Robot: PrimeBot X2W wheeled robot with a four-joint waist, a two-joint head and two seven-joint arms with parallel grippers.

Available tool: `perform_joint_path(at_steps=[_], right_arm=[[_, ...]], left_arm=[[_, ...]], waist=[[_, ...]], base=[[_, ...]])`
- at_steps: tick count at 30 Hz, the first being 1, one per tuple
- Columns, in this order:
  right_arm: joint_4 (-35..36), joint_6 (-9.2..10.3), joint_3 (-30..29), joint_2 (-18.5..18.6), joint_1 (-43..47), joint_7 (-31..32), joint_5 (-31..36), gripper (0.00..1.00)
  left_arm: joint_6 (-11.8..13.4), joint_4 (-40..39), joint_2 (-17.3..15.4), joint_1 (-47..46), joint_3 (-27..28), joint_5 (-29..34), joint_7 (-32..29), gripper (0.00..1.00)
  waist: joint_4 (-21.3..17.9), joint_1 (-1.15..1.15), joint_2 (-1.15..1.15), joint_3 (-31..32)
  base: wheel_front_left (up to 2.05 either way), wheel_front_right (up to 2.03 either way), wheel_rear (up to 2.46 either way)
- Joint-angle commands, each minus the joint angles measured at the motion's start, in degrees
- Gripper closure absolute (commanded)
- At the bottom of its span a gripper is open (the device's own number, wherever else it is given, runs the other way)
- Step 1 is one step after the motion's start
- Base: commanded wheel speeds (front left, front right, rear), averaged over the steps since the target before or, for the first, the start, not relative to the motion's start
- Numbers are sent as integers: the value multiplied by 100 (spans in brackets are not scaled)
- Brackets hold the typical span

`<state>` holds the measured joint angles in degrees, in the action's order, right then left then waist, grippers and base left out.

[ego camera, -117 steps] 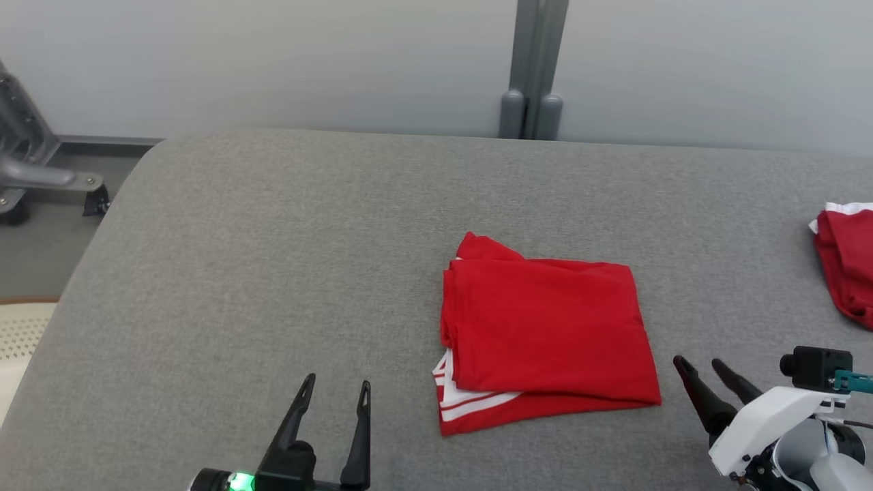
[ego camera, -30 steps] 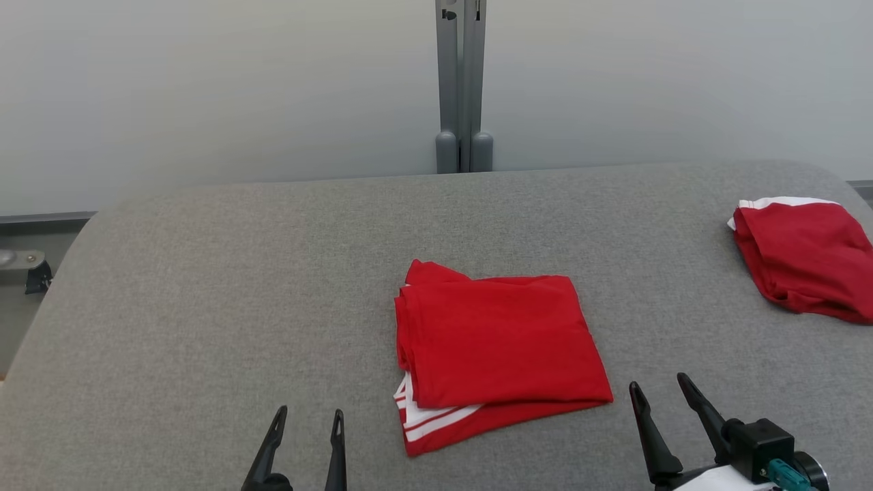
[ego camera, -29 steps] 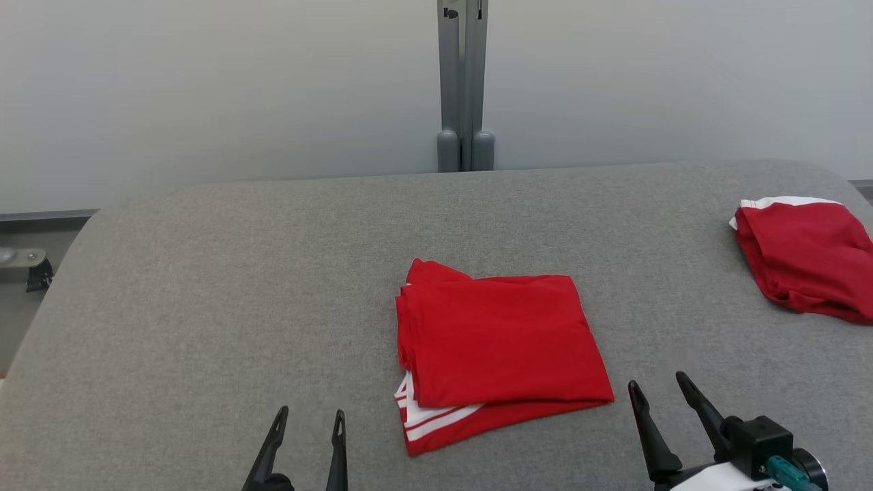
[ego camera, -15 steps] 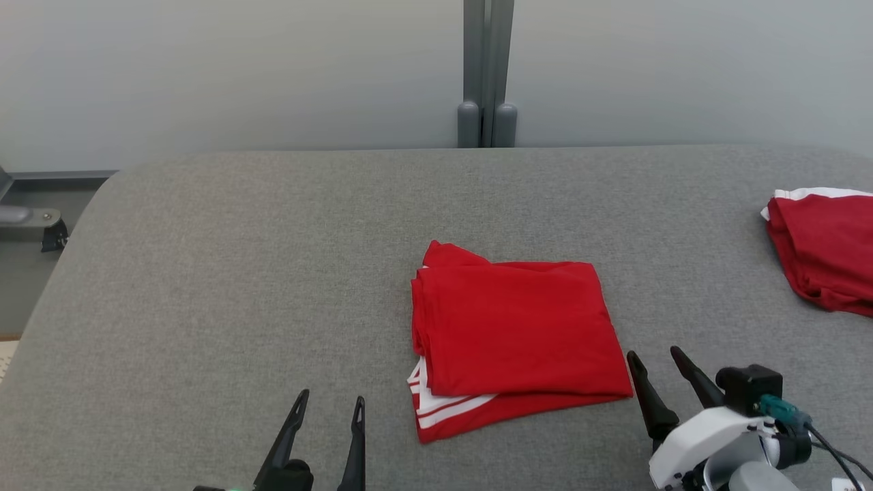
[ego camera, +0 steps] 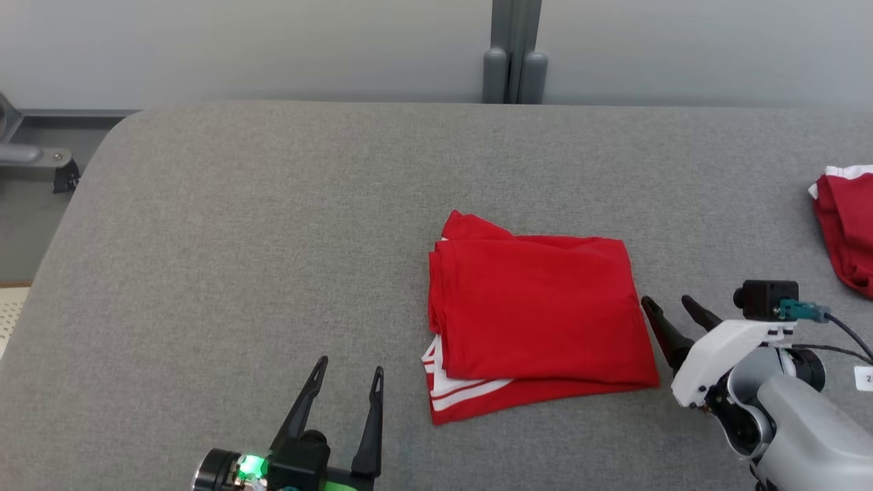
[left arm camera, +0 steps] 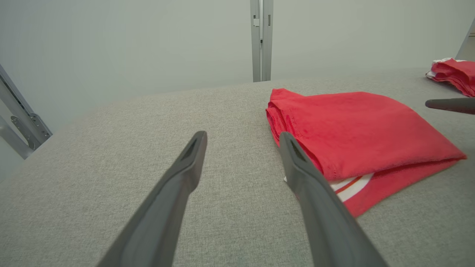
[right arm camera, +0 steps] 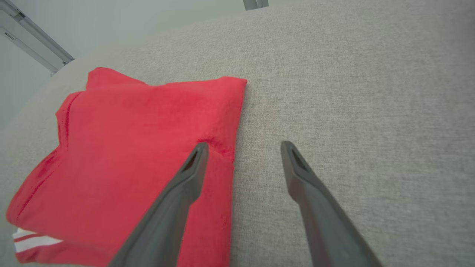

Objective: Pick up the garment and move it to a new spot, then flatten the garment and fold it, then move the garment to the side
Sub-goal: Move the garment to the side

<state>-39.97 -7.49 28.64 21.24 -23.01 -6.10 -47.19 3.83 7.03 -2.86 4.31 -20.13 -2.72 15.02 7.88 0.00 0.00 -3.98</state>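
Head view: found a folded red cloth garment with white stripes (ego camera: 539, 307) lying flat on a wide grey fabric-covered table (ego camera: 239, 239), a little right of the middle. Noted the stripes showing at its near-left corner, under the top fold. Saw the left gripper (ego camera: 350, 365), with two long dark fingers, low at the near edge. Placed it left of the garment and apart from it, fingers spread and holding nothing. Placed the right gripper (ego camera: 665, 300) just beside the garment's right edge, fingers likewise spread, nothing between them. From the right wrist view, saw one dark finger (right arm camera: 185, 178) lying over the garment's right border, its tip at a small pucker in the cloth, the other finger over bare table. Could not tell whether that tip touched the cloth. Spotted a second, folded red-and-white garment (ego camera: 846, 225) at the far right of the table, well apart. Noted a grey upright metal post (ego camera: 515, 61) behind the table, against a pale wall (ego camera: 273, 48).
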Motion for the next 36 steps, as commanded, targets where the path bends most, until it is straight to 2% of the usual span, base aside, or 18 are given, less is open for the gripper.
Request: perform_joint_path(at_steps=[1,8,9,12,18,23,29,30,36], right_arm=[[-61,1,85,62,-141,57,-130,0],[-403,0,590,158,-466,454,-580,0],[-415,0,678,153,-468,538,-638,20],[-329,0,938,175,-488,657,-840,100],[-233,8,1270,571,-755,386,-828,100],[-224,6,1428,978,-1188,124,-654,100],[-323,5,1410,1533,-1926,-164,-335,100],[-331,5,1360,1735,-2227,-233,-232,100],[-404,5,1049,2323,-2886,-377,45,100]], left_arm=[[-11,0,-10,-123,-6,-5,20,0],[34,17,-9,-304,-96,-51,20,0],[38,19,-9,-318,-99,-57,19,0],[78,17,-9,-359,-99,-70,19,0],[75,-47,-9,-430,-87,-63,20,0],[30,-151,-9,-593,-54,-1,20,0],[-55,-273,-54,-886,1,146,19,0],[-89,-307,-89,-1001,14,187,19,0],[-167,-311,-147,-1271,-22,259,19,0]], waist=[[127,0,0,-197],[226,0,0,-426],[226,0,0,-444],[185,0,0,-511],[-70,0,0,-665],[-435,0,0,-987],[-896,0,0,-1472],[-1057,0,0,-1648],[-1280,0,0,-2024]], base=[[0,0,0],[0,0,0],[0,0,0],[0,0,0],[0,0,0],[0,0,0],[0,0,0],[0,0,0],[0,0,0]])
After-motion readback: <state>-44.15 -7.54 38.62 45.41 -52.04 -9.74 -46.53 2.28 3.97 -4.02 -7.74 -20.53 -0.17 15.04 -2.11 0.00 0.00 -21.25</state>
